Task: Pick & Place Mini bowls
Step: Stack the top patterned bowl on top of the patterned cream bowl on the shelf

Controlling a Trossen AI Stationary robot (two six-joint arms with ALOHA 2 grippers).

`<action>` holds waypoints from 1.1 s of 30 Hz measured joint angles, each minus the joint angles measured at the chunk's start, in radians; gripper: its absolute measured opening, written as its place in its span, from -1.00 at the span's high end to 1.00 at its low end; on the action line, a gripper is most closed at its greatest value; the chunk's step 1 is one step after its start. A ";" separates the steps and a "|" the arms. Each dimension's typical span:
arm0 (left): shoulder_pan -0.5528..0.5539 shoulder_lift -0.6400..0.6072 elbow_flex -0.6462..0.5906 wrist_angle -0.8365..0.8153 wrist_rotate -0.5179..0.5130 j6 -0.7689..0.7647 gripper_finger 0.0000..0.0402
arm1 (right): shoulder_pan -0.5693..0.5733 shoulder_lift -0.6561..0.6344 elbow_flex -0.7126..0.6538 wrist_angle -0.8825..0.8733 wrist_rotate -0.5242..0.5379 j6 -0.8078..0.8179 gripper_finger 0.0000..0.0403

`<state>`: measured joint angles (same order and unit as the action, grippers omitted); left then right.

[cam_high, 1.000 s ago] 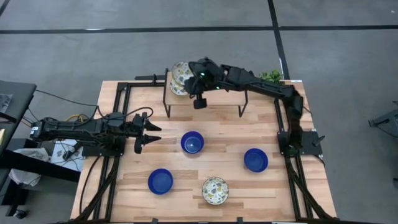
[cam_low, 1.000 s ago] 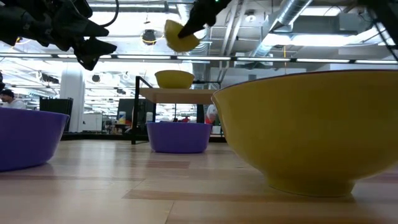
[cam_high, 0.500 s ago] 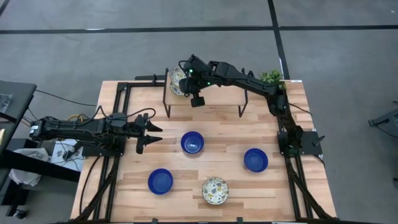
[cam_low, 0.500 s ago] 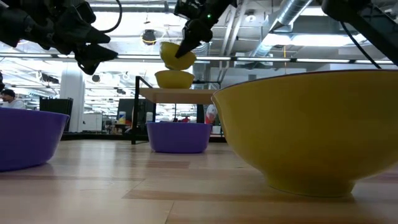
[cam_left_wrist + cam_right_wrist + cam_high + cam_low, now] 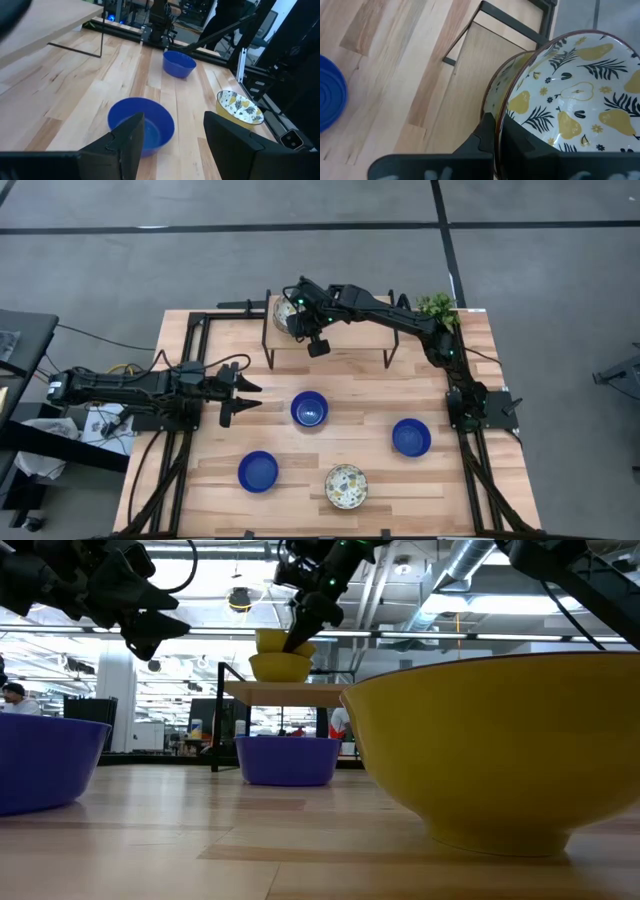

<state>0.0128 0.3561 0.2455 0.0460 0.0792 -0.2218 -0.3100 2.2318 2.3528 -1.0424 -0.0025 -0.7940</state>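
My right gripper [image 5: 293, 320] reaches over the left end of the raised wooden shelf [image 5: 345, 340] and is shut on a cream floral bowl [image 5: 570, 100]. In the low view this bowl [image 5: 270, 640] sits nested in a second floral bowl [image 5: 280, 667] that stands on the shelf. A third floral bowl [image 5: 346, 486] and three blue bowls [image 5: 309, 409] [image 5: 411, 437] [image 5: 258, 471] rest on the table on their bases. My left gripper [image 5: 240, 395] hovers open near the table's left side, left of a blue bowl [image 5: 141, 125]. My right gripper pinches the floral bowl's rim [image 5: 501, 107], one finger inside the bowl and one outside. The fingers [image 5: 300, 630] come down slanting from the right. The bowl sits level, its underside down in the lower bowl on the shelf.
The shelf stands on thin black legs [image 5: 268, 350] along the far edge, and a small green plant [image 5: 437, 304] is at the far right corner. Black frame rails run along both table sides. Bare wood lies between the bowls.
My right gripper has moved down over the shelf. The floral bowl it carries, first tilted and high above the shelf, has levelled out and come down into the bowl standing there. The left arm has kept still.
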 joint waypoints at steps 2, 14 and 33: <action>0.000 0.000 0.000 0.000 0.000 0.002 -0.02 | -0.005 0.000 0.000 0.004 -0.001 -0.001 1.00; 0.000 0.000 0.000 0.006 0.000 0.000 -0.02 | -0.013 0.000 -0.007 0.003 -0.025 -0.017 0.96; 0.000 0.000 0.000 0.007 0.000 0.000 -0.02 | -0.021 0.000 -0.008 0.034 -0.028 -0.029 0.95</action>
<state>0.0128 0.3557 0.2455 0.0532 0.0792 -0.2222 -0.3313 2.2318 2.3451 -1.0084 -0.0303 -0.8231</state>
